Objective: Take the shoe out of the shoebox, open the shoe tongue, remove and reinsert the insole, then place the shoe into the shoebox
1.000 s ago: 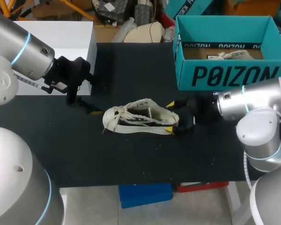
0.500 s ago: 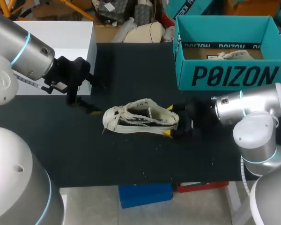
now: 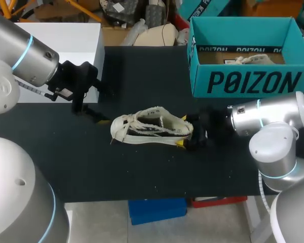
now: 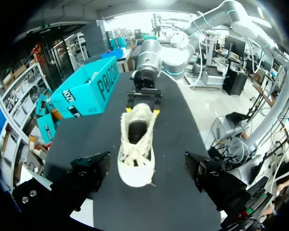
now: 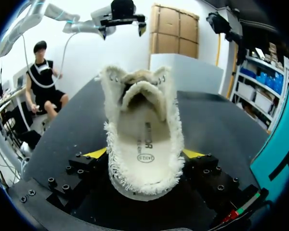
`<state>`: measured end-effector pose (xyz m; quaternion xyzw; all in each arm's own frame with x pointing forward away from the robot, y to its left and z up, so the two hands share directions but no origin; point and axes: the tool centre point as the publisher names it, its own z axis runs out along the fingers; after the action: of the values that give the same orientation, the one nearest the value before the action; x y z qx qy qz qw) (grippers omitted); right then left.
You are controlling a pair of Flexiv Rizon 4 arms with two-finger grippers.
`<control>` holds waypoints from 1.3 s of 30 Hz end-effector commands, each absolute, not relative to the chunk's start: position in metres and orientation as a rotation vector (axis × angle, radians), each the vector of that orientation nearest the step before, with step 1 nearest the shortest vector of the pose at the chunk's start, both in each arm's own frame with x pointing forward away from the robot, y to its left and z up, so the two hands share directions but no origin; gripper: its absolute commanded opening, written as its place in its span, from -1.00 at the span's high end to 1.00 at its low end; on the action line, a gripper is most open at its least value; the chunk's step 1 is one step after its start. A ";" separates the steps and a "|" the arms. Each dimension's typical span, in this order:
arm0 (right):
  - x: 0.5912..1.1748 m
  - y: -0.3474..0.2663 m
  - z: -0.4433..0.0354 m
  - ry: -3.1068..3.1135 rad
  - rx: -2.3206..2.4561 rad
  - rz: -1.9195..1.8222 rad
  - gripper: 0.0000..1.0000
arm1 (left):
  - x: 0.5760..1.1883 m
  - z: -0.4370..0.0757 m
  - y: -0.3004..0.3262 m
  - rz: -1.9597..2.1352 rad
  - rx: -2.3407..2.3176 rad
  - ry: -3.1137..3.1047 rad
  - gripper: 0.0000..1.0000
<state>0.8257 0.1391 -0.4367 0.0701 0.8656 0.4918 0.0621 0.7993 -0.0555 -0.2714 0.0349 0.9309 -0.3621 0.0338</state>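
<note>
Table (image 3: 142, 172) under both grippers. Shoe (image 3: 152, 126) lies on it between them, lengthways, heel toward my right gripper (image 5: 145, 154) and toe toward my left gripper (image 4: 145, 162). Right gripper: heel sits between my fingers, one touching each side, and the rest of the shoe runs straight ahead. Left gripper: toe lies just ahead, in line with the gap between my wide-set fingers and clear of both. The two grippers face each other along the shoe. Shoebox (image 3: 248, 81) stands on the table off to one side of my right gripper, toward the far edge, apart from the shoe. A second shoe (image 3: 251, 59) lies inside the shoebox.
</note>
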 end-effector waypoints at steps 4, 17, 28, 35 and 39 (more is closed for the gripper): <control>0.825 0.142 -0.438 2.619 0.217 1.481 1.00 | 0.797 -0.251 -0.079 -0.966 -0.060 2.836 -1.00; 0.825 0.142 -0.438 2.619 0.217 1.481 1.00 | 0.812 -0.277 -0.100 -0.771 -0.763 2.859 -1.00; 0.825 0.142 -0.438 2.619 0.217 1.481 1.00 | 0.816 -0.278 -0.105 -0.646 -0.993 2.777 -1.00; 0.825 0.142 -0.438 2.619 0.217 1.481 1.00 | 0.819 -0.284 -0.133 -0.051 -1.579 2.518 -1.00; 0.825 0.142 -0.438 2.619 0.217 1.481 1.00 | 0.820 -0.278 -0.132 -0.047 -1.801 2.457 -1.00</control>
<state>0.8257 0.1394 -0.4367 0.0702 0.8657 0.4916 0.0621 0.8155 -0.1188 -0.2830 -0.3929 0.8944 -0.2080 0.0495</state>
